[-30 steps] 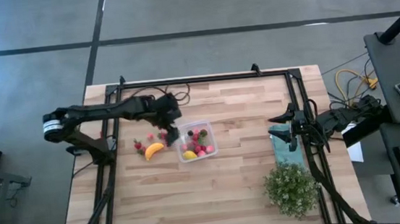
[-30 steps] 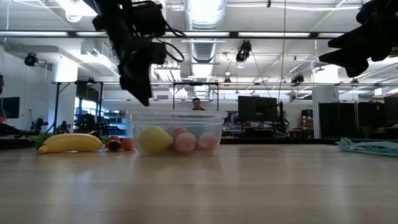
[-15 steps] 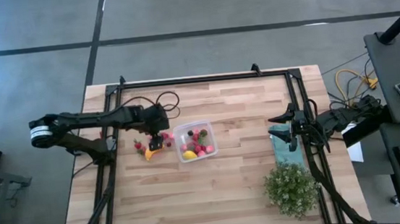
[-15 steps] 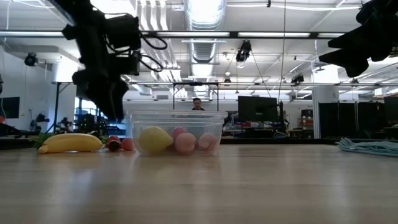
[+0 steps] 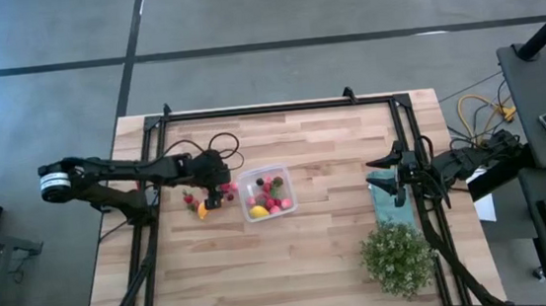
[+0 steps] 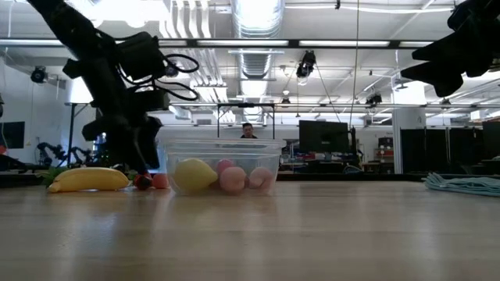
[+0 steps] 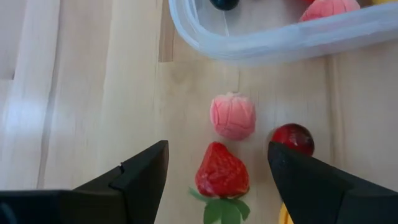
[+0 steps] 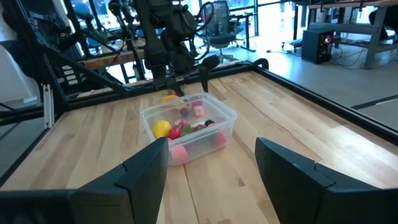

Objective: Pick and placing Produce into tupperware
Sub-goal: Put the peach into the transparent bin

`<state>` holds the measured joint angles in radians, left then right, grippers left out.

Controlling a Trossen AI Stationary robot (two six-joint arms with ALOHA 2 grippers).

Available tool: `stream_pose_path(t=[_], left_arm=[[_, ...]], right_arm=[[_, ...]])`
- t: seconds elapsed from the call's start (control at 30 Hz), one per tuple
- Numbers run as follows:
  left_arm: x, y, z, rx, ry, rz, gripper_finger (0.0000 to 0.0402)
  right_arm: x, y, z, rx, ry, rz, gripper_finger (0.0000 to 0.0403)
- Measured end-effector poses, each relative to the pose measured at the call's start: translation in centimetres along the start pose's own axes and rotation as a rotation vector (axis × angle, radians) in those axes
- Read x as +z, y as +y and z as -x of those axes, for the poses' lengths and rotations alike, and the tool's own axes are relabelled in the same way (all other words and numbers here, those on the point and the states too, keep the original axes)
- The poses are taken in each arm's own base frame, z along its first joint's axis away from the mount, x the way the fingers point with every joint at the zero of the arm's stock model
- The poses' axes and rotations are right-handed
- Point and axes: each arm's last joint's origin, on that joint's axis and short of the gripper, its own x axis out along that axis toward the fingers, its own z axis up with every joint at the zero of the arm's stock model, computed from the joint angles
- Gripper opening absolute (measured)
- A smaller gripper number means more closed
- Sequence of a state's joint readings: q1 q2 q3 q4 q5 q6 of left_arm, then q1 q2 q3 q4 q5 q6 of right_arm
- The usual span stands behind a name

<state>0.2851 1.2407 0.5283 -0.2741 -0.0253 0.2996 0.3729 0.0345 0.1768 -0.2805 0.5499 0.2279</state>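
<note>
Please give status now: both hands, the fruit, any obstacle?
Left hand open, low over strawberry beside box. Right hand open, waiting over cloth. Box part filled. No obstacle seen.

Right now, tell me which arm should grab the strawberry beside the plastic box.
Left. The left gripper hangs open right over the strawberry, just outside the plastic box. The right gripper waits open across the table, over the teal cloth.

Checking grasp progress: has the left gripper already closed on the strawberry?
No. In the left wrist view the left gripper stands open, its fingers apart on either side of the strawberry, which lies on the table.
</note>
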Motion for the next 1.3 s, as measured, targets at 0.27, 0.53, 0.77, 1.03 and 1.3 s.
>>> stream_pose_path(t=[0.27,0.53,0.77,1.03,1.3], left_arm=[[-0.2,-0.1,-0.4,0.004,-0.065,0.007,0.0260],[0.0,-0.1,-0.8,0.002,-0.100,0.009,0.0260],[-0.2,-0.3,-2.6,-0.033,-0.058,0.008,0.0260],[0.1,-0.2,-3.4,-0.041,-0.055,0.008,0.0260],[0.1,-0.2,-3.6,-0.041,-0.056,0.009,0.0238]], right_arm=[[0.0,0.0,0.0,0.000,0.000,0.000,0.0233],[0.0,0.0,0.0,0.000,-0.001,0.000,0.0233],[0.0,0.0,0.0,0.000,0.000,0.000,0.0233],[0.0,0.0,0.0,0.000,0.000,0.000,0.0233],[0.0,0.0,0.0,0.000,0.000,0.000,0.0233]])
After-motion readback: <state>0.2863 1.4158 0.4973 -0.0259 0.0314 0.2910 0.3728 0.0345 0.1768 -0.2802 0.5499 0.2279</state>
